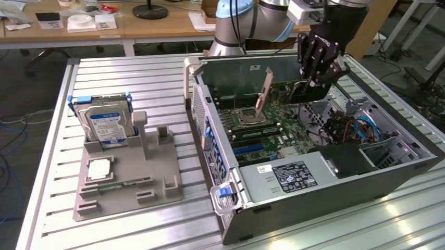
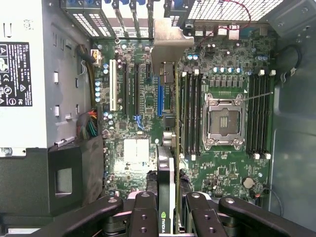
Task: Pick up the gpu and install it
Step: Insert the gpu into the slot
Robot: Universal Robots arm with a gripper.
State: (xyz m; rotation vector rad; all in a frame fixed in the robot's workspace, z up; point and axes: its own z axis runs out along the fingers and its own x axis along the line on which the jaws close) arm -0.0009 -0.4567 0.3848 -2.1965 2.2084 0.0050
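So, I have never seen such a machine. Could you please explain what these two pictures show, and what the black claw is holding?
The machine is a robot arm with a black gripper, which is the claw. One picture comes from a camera off the arm that sees the metal table. The other comes from a camera on the arm's wrist, looking into an open computer case. The gripper is shut on the gpu, a thin graphics card, held over the green motherboard inside the case. At the exterior view's left, a grey holder stands on the table with a hard drive upright in it.
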